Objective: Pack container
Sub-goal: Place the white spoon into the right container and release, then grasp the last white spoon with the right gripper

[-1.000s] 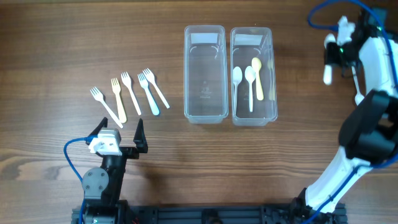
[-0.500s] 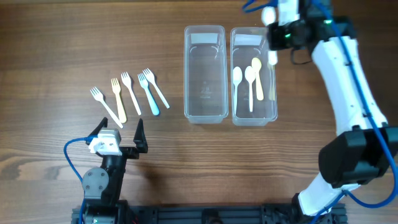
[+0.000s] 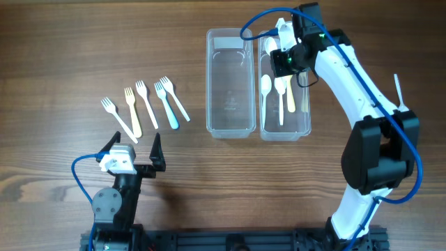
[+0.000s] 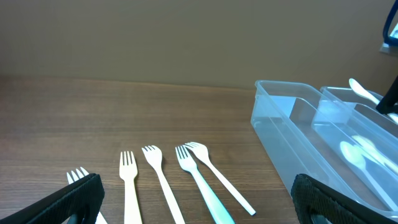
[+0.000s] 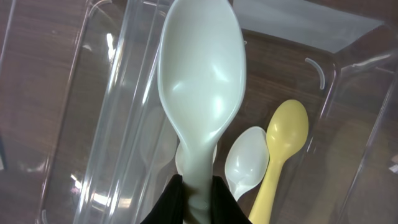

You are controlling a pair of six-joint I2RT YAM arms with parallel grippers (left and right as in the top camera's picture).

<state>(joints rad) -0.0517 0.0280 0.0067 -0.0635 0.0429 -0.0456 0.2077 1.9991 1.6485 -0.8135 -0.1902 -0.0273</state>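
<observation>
Findings: my left gripper (image 3: 134, 146) stands wide with nothing in it; my right gripper (image 5: 194, 200) is clamped on the white spoon (image 5: 200, 87).

Left to right: five forks (image 3: 145, 104) lie in a loose row on the wooden table (image 3: 70, 56), one tan, one blue, the rest white, just ahead of my wide left jaws and apart from them. The left container (image 3: 210, 84) is clear and holds nothing. Touching its side, the right container (image 3: 306, 104) holds two white spoons (image 3: 280, 90) and a yellow spoon (image 5: 283, 143), lying lengthwise. My right jaws grip the held spoon by its handle, bowl pointing away from me, above the far end of the right container. I cannot tell whether it touches the rim.
</observation>
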